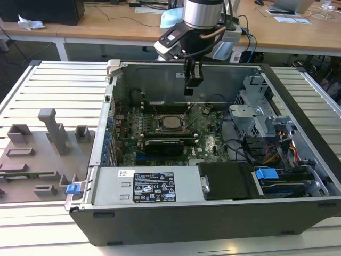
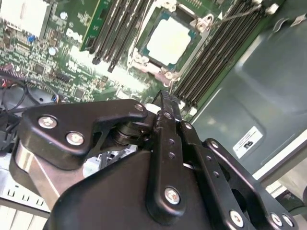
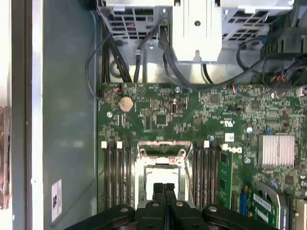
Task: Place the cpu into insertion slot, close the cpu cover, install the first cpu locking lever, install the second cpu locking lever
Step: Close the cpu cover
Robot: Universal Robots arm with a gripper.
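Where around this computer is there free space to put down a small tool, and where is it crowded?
Free: the slatted table between the grey fixture tray and the far desk, at the exterior view's left. Crowded: the drive cage with its cables, and the motherboard around the cpu, below the gripper.

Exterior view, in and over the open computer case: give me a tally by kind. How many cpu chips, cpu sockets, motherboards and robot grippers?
Small flat silvery-grey square cpu: 1
Square metal-rimmed insertion slot: 1
Large green motherboard: 1
Black robot gripper, shut: 1
Total: 4
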